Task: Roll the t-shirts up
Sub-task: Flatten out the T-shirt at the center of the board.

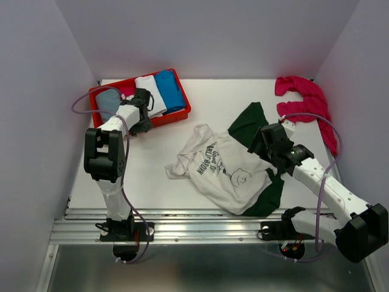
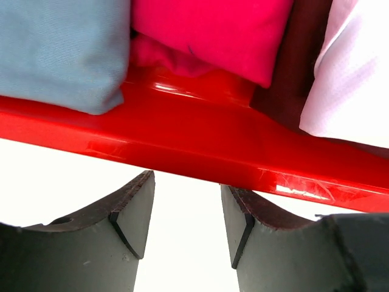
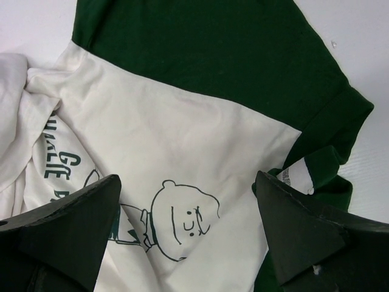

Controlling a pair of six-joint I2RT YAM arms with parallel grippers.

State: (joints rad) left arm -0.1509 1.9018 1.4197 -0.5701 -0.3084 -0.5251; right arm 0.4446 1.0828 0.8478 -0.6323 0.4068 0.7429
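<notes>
Nearest, the cream tee (image 1: 222, 173) lies crumpled on the table (image 1: 152, 152), centre-right, chest print up. One green sleeve spreads toward the far side, more green at the near right.

Right gripper (image 3: 187, 180) hangs over the tee's right part, jaws spread wide, grasping nothing. Whether its tips touch the cloth I cannot tell.

Further back, left: left gripper (image 2: 186, 207) sits low at the near rim of the red tray (image 1: 172, 118), jaws parted, bare table between them, nothing held.

Tray holds rolls side by side: grey-blue roll (image 2: 61, 48), pink roll (image 2: 213, 30), white roll (image 1: 149, 91), blue roll (image 1: 170, 90).

Far right corner: pink tee (image 1: 304, 97) in a loose heap, unrolled, close beside the right arm.
</notes>
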